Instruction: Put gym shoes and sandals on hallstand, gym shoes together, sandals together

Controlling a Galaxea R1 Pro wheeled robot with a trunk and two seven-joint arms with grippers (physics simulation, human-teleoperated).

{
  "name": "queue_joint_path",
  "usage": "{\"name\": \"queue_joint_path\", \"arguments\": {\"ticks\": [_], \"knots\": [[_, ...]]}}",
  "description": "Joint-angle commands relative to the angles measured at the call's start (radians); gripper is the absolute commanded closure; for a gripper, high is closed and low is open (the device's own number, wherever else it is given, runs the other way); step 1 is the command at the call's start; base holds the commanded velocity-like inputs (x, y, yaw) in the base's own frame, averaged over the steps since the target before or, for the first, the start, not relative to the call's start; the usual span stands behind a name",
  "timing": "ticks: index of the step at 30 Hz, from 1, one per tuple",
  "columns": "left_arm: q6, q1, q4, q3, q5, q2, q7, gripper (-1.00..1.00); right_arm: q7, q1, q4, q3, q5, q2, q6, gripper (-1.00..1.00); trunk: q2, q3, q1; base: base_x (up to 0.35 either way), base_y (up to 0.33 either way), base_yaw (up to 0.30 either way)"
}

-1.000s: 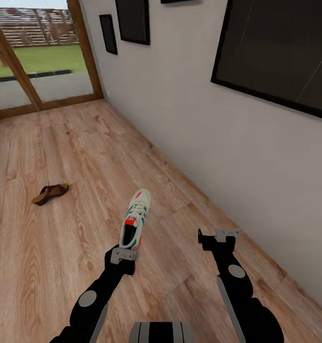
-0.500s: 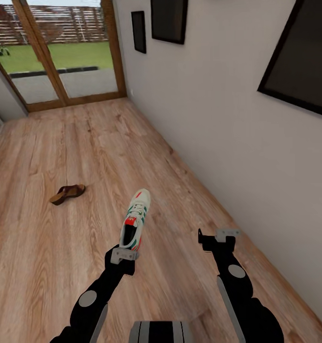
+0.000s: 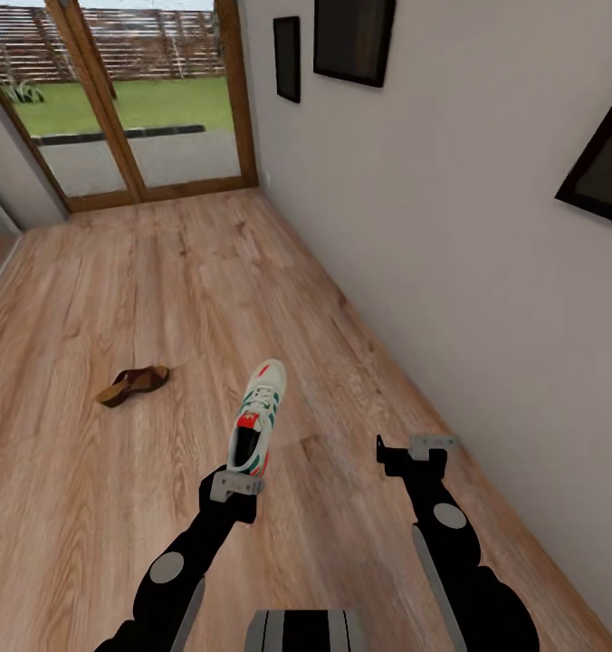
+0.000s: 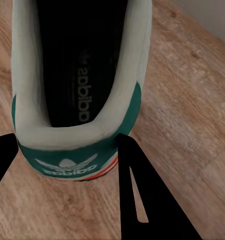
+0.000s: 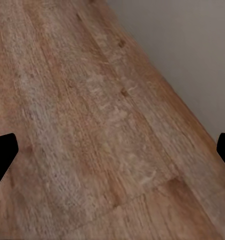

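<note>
We carried one gym shoe (image 3: pixel 256 417) by its heel, clamped in our left gripper (image 3: pixel 236 484), clear of the corridor floor (image 3: pixel 116 507) for transport; right gripper (image 3: pixel 418 448) spread, empty. One sandal (image 3: pixel 132 384) lay ahead.

Both black arms reach forward, side by side. The left hand (image 3: pixel 236 486) is clamped on the heel of a gym shoe (image 3: pixel 257 417), held clear of the floor. The right hand (image 3: pixel 418 450) is spread wide and holds nothing.
</note>
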Motion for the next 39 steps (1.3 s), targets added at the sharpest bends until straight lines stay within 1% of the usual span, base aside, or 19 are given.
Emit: {"name": "queue_joint_path", "arguments": {"ticks": [1,9,14,39], "knots": [[0.005,0.000,-0.002,0.001,-0.009,-0.001,-0.007,1.00,-0.004,0.000,-0.001,0.001,0.004,0.000,0.007,-1.00,0.000,-0.001,0.000,0.334,0.000,0.073],[0.005,0.000,-0.001,0.001,-0.009,-0.001,-0.007,1.00,-0.004,-0.001,-0.001,0.001,0.004,0.000,0.007,-1.00,0.000,-0.008,0.000,0.334,0.000,0.169],[0.005,0.000,-0.001,0.001,-0.009,-0.002,-0.007,1.00,-0.004,-0.001,-0.001,0.001,0.004,0.000,0.007,-1.00,0.000,-0.008,0.000,0.334,0.000,0.029],[0.005,0.000,-0.001,0.001,-0.009,-0.002,-0.006,1.00,-0.004,0.000,-0.001,0.001,0.006,0.000,0.007,-1.00,0.000,0.027,0.000,0.334,0.000,0.001]]}}
